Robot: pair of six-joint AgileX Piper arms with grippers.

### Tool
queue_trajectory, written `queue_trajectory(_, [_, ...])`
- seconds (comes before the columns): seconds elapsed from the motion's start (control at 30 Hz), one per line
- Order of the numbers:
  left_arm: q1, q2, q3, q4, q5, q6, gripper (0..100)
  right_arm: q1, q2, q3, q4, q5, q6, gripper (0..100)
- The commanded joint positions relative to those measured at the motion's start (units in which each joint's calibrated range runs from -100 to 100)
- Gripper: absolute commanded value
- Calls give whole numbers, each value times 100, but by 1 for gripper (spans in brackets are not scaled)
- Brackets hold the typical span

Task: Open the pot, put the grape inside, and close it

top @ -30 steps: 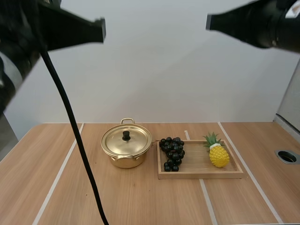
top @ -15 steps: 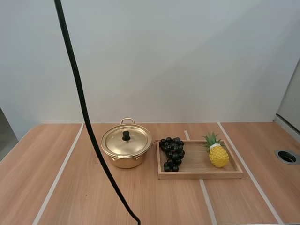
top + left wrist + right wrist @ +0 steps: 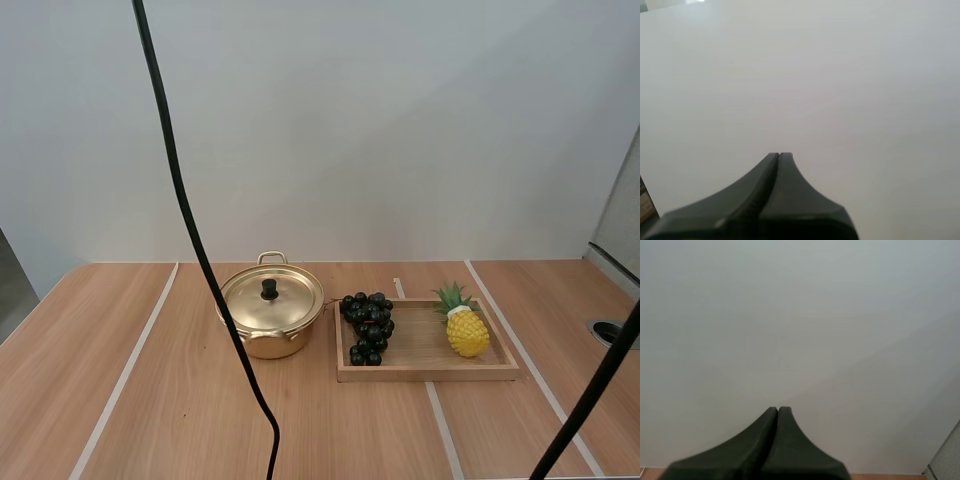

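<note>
Table stock: lidded gold pot (image 3: 270, 325), black grape bunch (image 3: 368, 322) and pineapple (image 3: 466, 328) on wooden tray (image 3: 430, 372).
My left claw (image 3: 779, 154) and right claw (image 3: 777, 408): both clenched on nothing; table (image 3: 650, 473) lies beyond the right one.

Left pincer (image 3: 778, 154), right pincer (image 3: 777, 409) — matte black, broad bases, narrow curved tips

No text, label, brand, number or sign can be read in any view (the two wrist views included). Nothing legible is carried by the pot (image 3: 275, 346), by its lid (image 3: 292, 300), by the wooden tray (image 3: 430, 372) or by the table (image 3: 60, 370).
</note>
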Motion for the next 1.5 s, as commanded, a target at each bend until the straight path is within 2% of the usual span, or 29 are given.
queue_trajectory(0.0, [-13, -7, -35, -28, 518, -58, 11, 3, -69, -95, -111, 0, -50, 0])
queue_trajectory(0.03, [-13, 8, -35, -28, 699, -58, 21, 3, -69, -95, -140, 0, -50, 9])
queue_trajectory(0.07, [-13, 25, -35, -46, 924, -58, 36, 3, -69, -95, -140, 0, -50, 26])
queue_trajectory(0.1, [-13, 56, -35, -68, 1111, -48, 54, 3, -54, -95, -130, 0, -50, 47])
queue_trajectory(0.17, [-13, 99, -35, -240, 1406, 231, 95, 3, -45, -95, -4, 0, -50, 98])
queue_trajectory(0.2, [-13, 115, -35, -375, 1561, 441, 100, 3, -41, -95, 77, 0, -50, 100])
queue_trajectory(0.53, [-13, 391, -35, -1801, 3225, 1042, 100, 3, -41, -95, 520, 0, -50, 100])
queue_trajectory(0.87, [-13, 829, 670, -1814, 3225, 1620, 100, 3, -41, -95, 521, 0, -50, 100])
queue_trajectory(1.07, [-13, 844, 1536, -1933, 3225, 1849, 100, 3, -41, -95, 521, 0, -50, 100])
queue_trajectory(1.47, [-13, 844, 3302, -2690, 3225, 2548, 100, 3, -41, -95, 521, 0, -50, 100])
